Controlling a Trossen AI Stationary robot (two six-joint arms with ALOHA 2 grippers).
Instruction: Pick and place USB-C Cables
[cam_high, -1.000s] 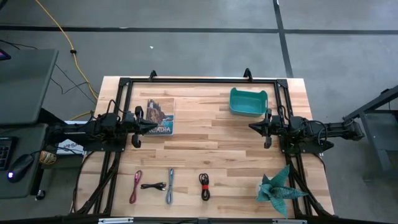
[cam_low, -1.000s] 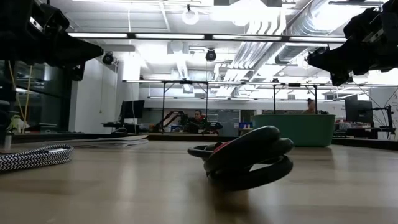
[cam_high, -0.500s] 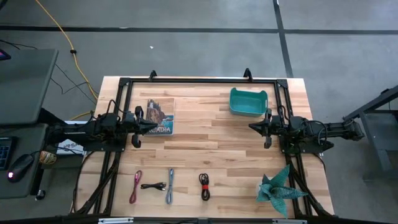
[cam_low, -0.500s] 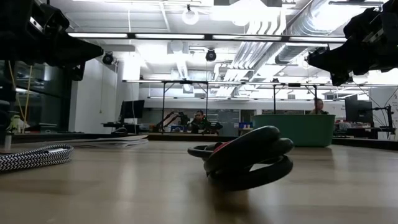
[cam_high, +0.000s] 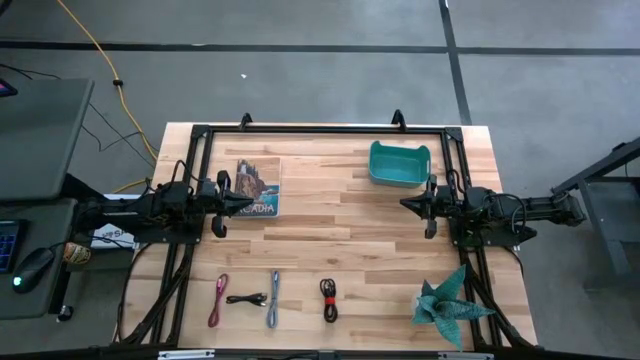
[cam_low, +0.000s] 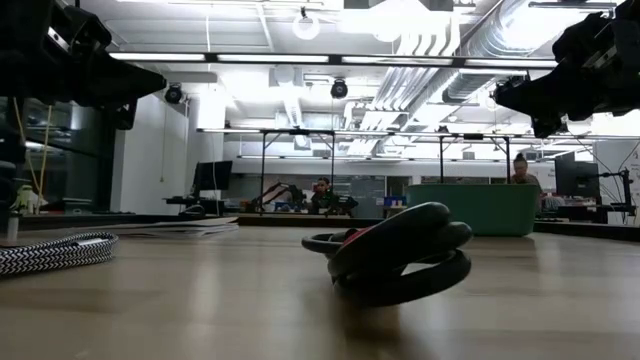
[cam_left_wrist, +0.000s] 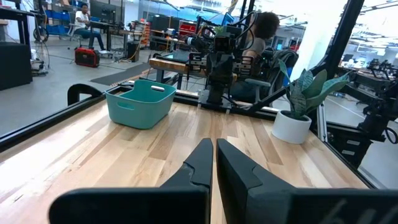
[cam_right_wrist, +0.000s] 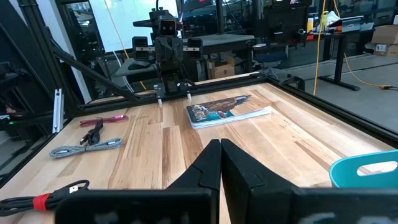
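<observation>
Only the book (cam_high: 258, 187) on my bench (cam_high: 340, 240) carries lettering; its cover title ends in "CADIA", the rest unreadable.

a robotics lab: exposed ceiling ducts (cam_low: 440, 40), workbenches (cam_low: 290, 150), concrete floor (cam_high: 300, 80).

The wooden table (cam_high: 340, 240) of pale butcher-block planks carries a black frame (cam_high: 320, 129) around its edges. A teal bin (cam_high: 398, 164) sits toward the far right corner, and a book (cam_high: 257, 187) with a picture cover lies flat toward the far left. Along the near edge four cables lie in a row, apart from one another: a magenta-pink cable (cam_high: 218, 300), a black cable (cam_high: 247, 299), a light blue-grey cable (cam_high: 273, 299) and a red-and-black cable (cam_high: 328, 299). A potted plant (cam_high: 448, 305) with spiky leaves stands at the near right corner.
</observation>
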